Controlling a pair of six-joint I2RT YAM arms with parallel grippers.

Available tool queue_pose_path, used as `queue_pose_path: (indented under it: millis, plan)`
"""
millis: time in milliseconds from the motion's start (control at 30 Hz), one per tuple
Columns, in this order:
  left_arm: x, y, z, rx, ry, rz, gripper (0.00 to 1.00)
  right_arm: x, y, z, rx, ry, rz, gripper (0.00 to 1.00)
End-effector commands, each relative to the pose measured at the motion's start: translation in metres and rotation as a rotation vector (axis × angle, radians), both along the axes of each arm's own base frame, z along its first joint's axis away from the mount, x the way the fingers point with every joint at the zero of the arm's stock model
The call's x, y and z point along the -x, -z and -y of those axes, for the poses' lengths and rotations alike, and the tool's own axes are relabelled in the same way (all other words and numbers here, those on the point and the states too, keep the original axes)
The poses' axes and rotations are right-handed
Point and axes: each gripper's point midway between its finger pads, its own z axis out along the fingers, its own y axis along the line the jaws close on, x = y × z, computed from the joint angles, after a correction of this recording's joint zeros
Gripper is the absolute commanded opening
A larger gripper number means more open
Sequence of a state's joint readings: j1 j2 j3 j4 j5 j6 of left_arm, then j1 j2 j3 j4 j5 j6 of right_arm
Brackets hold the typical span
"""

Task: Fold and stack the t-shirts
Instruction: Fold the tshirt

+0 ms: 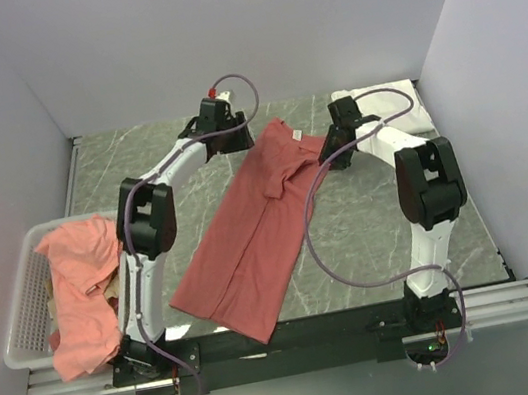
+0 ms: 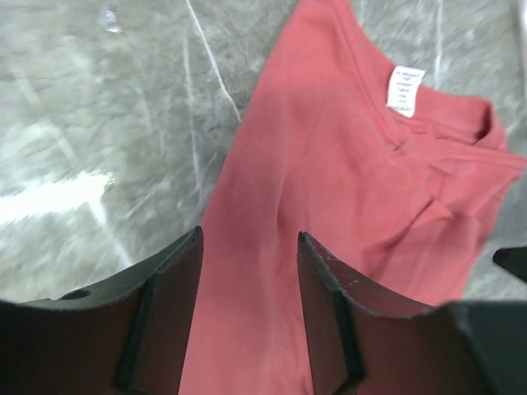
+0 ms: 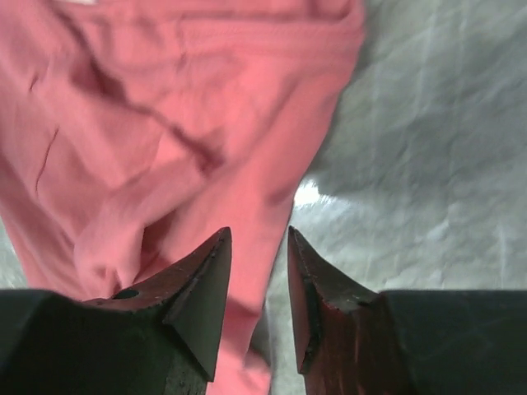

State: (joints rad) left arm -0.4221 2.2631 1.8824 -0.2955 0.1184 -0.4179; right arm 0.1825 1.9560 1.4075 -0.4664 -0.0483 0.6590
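A salmon t-shirt point(image 1: 250, 235), folded lengthwise, lies slantwise on the table with its collar end at the back. Its white neck label point(image 2: 405, 90) faces up. My left gripper point(image 1: 236, 141) is open and empty above the shirt's back left edge; in the left wrist view point(image 2: 249, 234) the cloth point(image 2: 329, 164) shows between the jaws. My right gripper point(image 1: 336, 155) is open and empty at the shirt's back right edge; in the right wrist view point(image 3: 258, 232) its jaws straddle the cloth's edge point(image 3: 280, 189). A white t-shirt point(image 1: 379, 99) lies at the back right corner.
A white mesh basket point(image 1: 21, 309) stands off the table's left edge with more salmon t-shirts point(image 1: 82, 289) heaped in it and hanging over its front. The marbled green tabletop point(image 1: 371, 230) ends at walls on three sides.
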Motion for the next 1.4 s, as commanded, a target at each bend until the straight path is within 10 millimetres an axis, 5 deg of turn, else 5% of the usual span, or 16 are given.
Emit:
queue_pose_path:
  millis: [0,233,367,600,733,867,967,1133,1300,1333,1367]
  plan:
    - [-0.003,0.011,0.014,-0.007,0.104,-0.016,0.56,-0.016,0.013,0.005,-0.023,0.033,-0.008,0.39]
    - [-0.020,0.034,0.029,0.014,0.136,-0.032,0.72,-0.044,0.018,0.008,-0.011,0.016,-0.013,0.37]
    - [-0.029,0.043,0.032,0.027,0.140,-0.040,0.69,-0.056,0.018,0.003,-0.015,-0.019,-0.037,0.35]
    - [-0.039,0.057,0.046,0.132,0.132,-0.056,0.48,-0.091,0.020,-0.011,-0.038,-0.099,-0.007,0.39]
    - [-0.053,0.065,0.038,0.195,0.054,-0.072,0.26,-0.123,0.001,-0.016,-0.032,-0.130,0.061,0.48]
    - [-0.079,0.063,0.009,0.280,-0.108,-0.081,0.00,-0.139,-0.016,-0.020,-0.041,-0.151,0.121,0.66]
    - [-0.098,0.064,-0.030,0.333,-0.302,-0.104,0.00,-0.146,-0.038,-0.020,-0.039,-0.170,0.188,0.85]
    - [-0.104,0.064,-0.110,0.339,-0.656,-0.109,0.00,-0.151,-0.076,-0.011,0.011,-0.159,0.258,0.87]
    - [-0.093,0.062,-0.138,0.325,-0.825,-0.115,0.01,-0.140,-0.080,-0.009,0.013,-0.157,0.239,0.88]
    - [-0.089,0.062,-0.138,0.330,-0.830,-0.120,0.04,-0.132,-0.069,-0.009,0.012,-0.161,0.210,0.88]
    - [-0.089,0.062,-0.137,0.335,-0.832,-0.122,0.09,-0.129,-0.079,-0.010,0.009,-0.163,0.229,0.88]
